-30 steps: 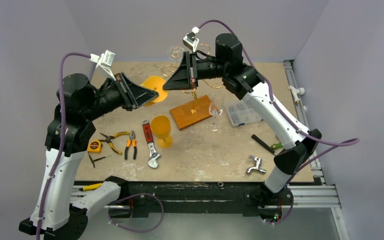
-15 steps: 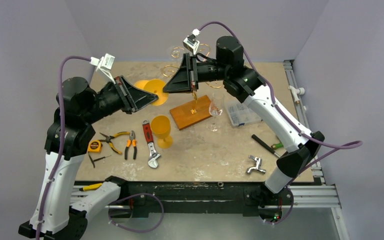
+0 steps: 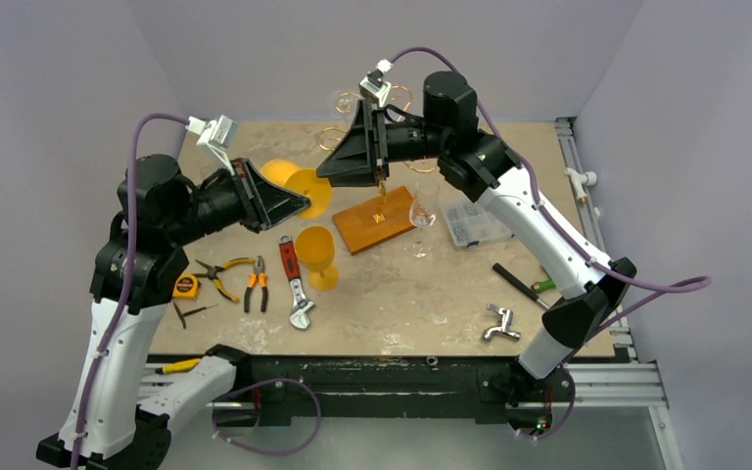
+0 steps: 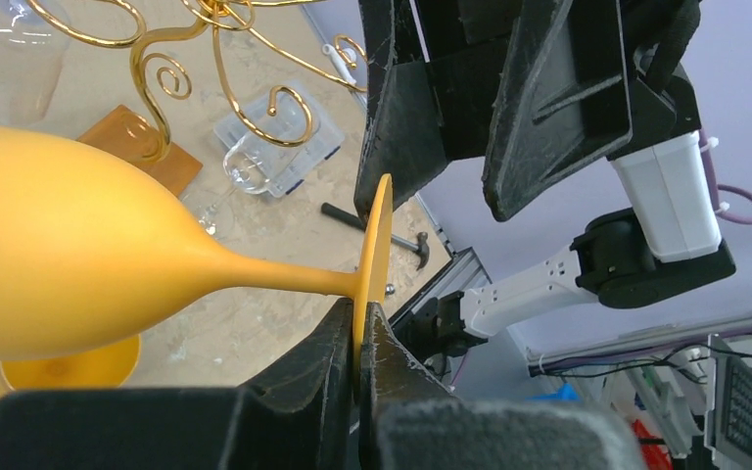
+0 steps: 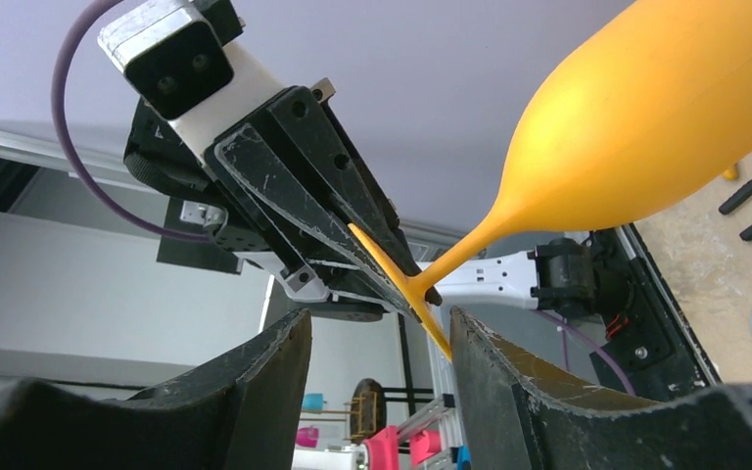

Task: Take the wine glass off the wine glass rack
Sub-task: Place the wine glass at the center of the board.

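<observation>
Scuffed tan tabletop (image 3: 392,304), grey walls. Your left gripper (image 4: 359,318) is clamped tight on the foot of the orange wine glass (image 4: 69,264), airborne at 9 o'clock of the wine glass rack (image 3: 377,223). Your right gripper (image 5: 379,333) is parted and holds nothing; the foot's edge sits between its jaws.

The top view looks down from above and behind onto the whole tabletop (image 3: 392,294). Wrist views peer close past the left pincer (image 4: 362,318) and right pincer (image 5: 377,325) — facing each other, sharing the wine glass (image 4: 78,264).
</observation>
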`<state>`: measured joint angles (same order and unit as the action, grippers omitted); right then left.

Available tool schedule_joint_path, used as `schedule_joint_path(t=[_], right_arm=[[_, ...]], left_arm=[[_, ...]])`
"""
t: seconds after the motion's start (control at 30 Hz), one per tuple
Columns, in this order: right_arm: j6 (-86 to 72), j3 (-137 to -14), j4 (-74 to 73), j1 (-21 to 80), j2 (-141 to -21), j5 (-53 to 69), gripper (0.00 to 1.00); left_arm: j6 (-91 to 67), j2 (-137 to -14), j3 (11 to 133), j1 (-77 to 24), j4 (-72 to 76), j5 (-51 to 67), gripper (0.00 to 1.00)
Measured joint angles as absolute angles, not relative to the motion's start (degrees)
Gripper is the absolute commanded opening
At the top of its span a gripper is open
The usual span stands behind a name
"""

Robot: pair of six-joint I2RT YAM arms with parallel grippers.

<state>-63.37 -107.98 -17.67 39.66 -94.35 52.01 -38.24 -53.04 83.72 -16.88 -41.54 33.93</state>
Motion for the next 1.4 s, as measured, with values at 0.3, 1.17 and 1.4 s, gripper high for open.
schedule_joint_path(t=[0.3, 1.17, 1.4], right_arm=[[-64.12, -107.85, -21.3, 39.57, -94.35, 49.67, 0.54], [-66.87, -107.9, -23.75, 40.07, -94.35, 47.72, 0.54], [-67.18, -107.9, -23.57, 40.51, -94.35, 47.79, 0.49]], left_arm=[[-29.8, -51.96, 83.22, -17.02, -41.6, 37.34, 0.0], [0.91, -48.36, 79.75, -25.91, -35.86, 41.67, 0.0], [2.76, -49.87, 79.75, -26.55, -34.63, 40.27, 0.0]])
